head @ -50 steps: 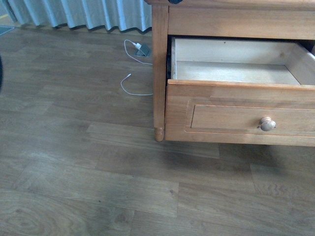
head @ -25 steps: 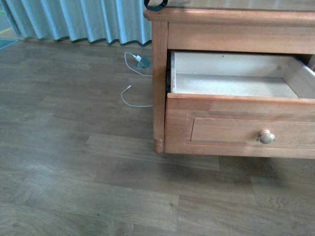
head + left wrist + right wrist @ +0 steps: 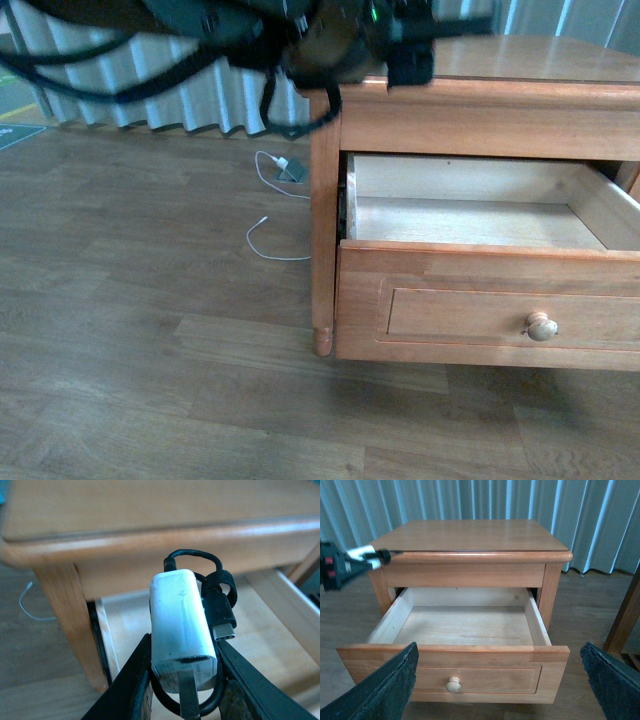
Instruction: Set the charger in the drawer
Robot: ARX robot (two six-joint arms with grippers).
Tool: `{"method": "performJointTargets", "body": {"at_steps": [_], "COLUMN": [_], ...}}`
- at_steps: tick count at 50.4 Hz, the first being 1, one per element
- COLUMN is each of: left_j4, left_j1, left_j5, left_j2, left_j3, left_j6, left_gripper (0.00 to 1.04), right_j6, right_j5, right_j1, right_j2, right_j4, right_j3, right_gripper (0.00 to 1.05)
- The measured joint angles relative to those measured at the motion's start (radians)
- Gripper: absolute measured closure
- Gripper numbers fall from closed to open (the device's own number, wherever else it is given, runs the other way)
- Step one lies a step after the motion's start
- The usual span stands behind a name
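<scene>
The left end effector [image 3: 184, 647] grips the small white charger block wound with black cable [image 3: 181, 615] at the wooden nightstand's [image 3: 500, 62] left near corner, not yet inside the pulled-open honey-brown wooden drawer [image 3: 480, 300], so placing remains; the right end effector [image 3: 498, 650] gapes, holding nothing.

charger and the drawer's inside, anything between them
Nothing loose. In the right wrist view the charger, held in the left pincer, hangs by the corner of the nightstand; the drawer below is bare inside.

Grey-brown wood-plank floor [image 3: 150, 330], pale blue pleated curtains [image 3: 445, 500] at frame top, honey-brown nightstand [image 3: 520, 60] right, white cable [image 3: 249, 238] centre-left on floor.
</scene>
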Motion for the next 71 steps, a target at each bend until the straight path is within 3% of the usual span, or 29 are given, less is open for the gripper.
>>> {"method": "performJointTargets", "body": {"at_steps": [12,32,45,54,55,71], "left_j4": [0.029,-0.072,-0.091,-0.038,0.019,0.09], "left_j1": [-0.049,-0.052,-0.044,-0.022,0.018,0.161], "left_j5": [-0.017,-0.061,-0.065,-0.069,-0.066,-0.043], "left_j2": [0.102,0.368,0.392,0.296,0.142,-0.427], "left_j3": [-0.011,0.253,0.313,0.189,0.051,-0.423], "left_j6": [-0.055,-0.106,-0.104,-0.083,-0.042,0.066], "left_gripper": [0.75,0.75,0.32,0.06,0.06,0.06], "right_j6": [0.0,0.0,0.0,0.0,0.0,0.0], "right_j5": [0.0,0.0,0.0,0.0,0.0,0.0], "right_j1": [0.0,0.0,0.0,0.0,0.0,0.0], "right_j2": [0.0,0.0,0.0,0.0,0.0,0.0], "right_j4": [0.0,0.0,0.0,0.0,0.0,0.0], "right_j3": [0.0,0.0,0.0,0.0,0.0,0.0], "right_gripper": [0.08,0.08,0.08,0.08,0.08,0.08]}}
